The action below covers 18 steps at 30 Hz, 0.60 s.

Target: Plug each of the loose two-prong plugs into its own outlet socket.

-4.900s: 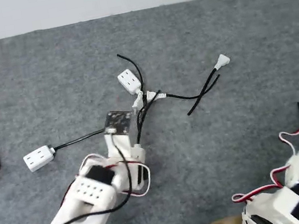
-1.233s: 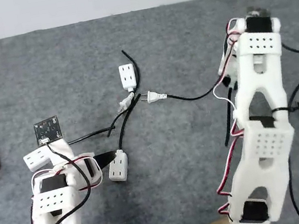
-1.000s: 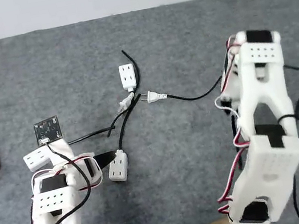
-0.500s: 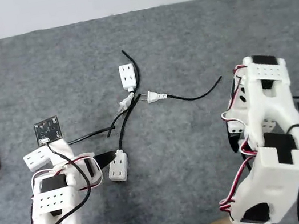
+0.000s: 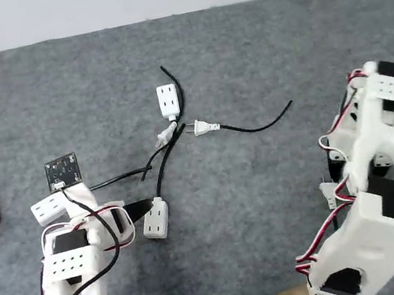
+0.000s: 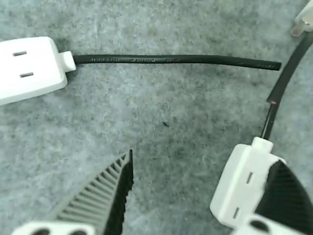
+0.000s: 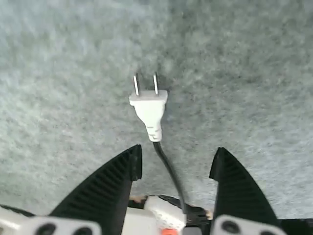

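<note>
Three blocky white sockets lie on the grey, felt-like surface (image 5: 268,204), each on a smooth black cord. My left claw (image 6: 204,160) is released wide and held low. One socket (image 6: 243,188) sits against a dark finger (image 6: 286,191), a second socket (image 6: 28,68) lies nearby, and the third socket (image 5: 167,101) is farther out. My right claw (image 7: 178,149), its arm folded high at the right, is also released. A flat two-prong plug (image 7: 148,105) lies just ahead, its cord running back between the fingers. Another plug (image 5: 205,125) lies among crossed cords mid-surface.
</note>
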Each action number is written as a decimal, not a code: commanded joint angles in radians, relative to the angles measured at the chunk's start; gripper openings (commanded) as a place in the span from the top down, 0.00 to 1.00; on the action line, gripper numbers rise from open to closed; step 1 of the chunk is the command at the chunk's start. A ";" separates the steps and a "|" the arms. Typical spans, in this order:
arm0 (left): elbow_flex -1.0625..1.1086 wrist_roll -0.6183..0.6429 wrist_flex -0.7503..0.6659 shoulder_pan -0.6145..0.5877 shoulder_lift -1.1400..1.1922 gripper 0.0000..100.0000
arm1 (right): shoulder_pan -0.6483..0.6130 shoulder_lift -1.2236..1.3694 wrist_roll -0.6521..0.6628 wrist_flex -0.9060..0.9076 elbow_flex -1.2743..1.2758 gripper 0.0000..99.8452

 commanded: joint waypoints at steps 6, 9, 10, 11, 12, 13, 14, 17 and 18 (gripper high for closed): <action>-0.007 -0.011 -0.018 -0.008 -0.018 0.62 | 0.102 -0.091 0.137 0.024 0.158 0.94; -0.007 -0.011 -0.018 -0.008 -0.018 0.62 | 0.101 -0.202 0.186 -0.070 0.328 0.94; -0.007 -0.011 -0.018 -0.008 -0.018 0.62 | 0.102 -0.262 0.195 -0.110 0.393 0.94; -0.007 -0.011 -0.018 -0.008 -0.018 0.62 | 0.102 -0.326 0.207 -0.140 0.460 0.94; -0.007 -0.011 -0.018 -0.008 -0.018 0.62 | 0.102 -0.381 0.221 -0.165 0.523 0.94; -0.007 -0.011 -0.018 -0.008 -0.018 0.62 | 0.097 -0.438 0.235 -0.183 0.586 0.94; -0.007 -0.011 -0.018 -0.008 -0.018 0.62 | 0.097 -0.484 0.244 -0.202 0.646 0.94; -0.007 -0.011 -0.018 -0.008 -0.018 0.62 | 0.101 -0.567 0.305 -0.245 0.776 0.94; -0.007 -0.011 -0.018 -0.008 -0.018 0.62 | 0.102 -0.573 0.344 -0.252 0.804 0.94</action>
